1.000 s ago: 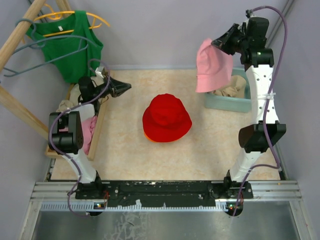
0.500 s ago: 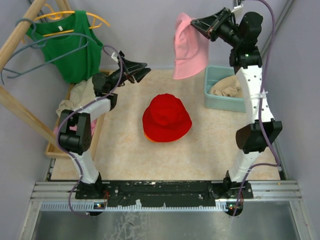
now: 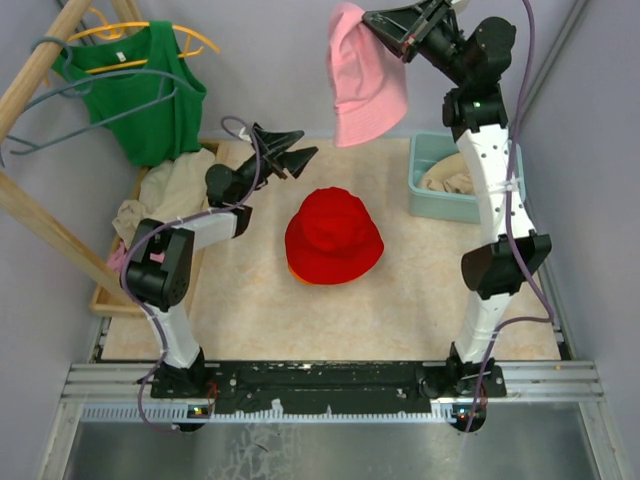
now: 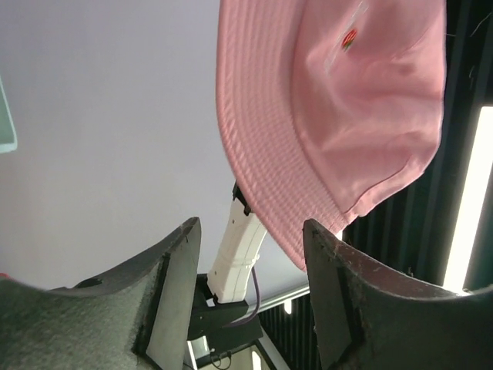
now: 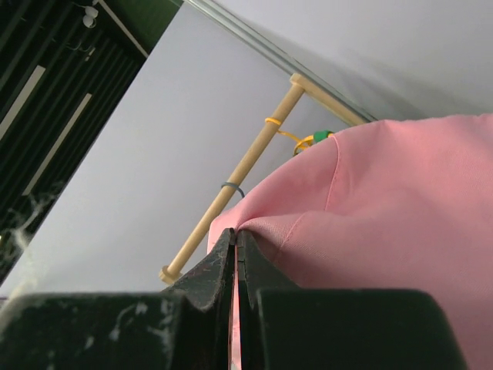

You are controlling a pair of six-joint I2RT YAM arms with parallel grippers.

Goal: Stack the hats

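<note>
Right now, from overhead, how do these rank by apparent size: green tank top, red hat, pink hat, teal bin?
1. green tank top
2. pink hat and red hat: alike; the pink one hangs nearer the camera
3. teal bin, partly hidden

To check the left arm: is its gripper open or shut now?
Open. In the left wrist view the left gripper has its fingers well apart, gripping nothing; the pink hat hangs beyond them.

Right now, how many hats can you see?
3: a pink hat hanging from the right fingers, a red hat mid-table, an orange hat peeking out under it. Others may hide in the tray or bin.
</note>
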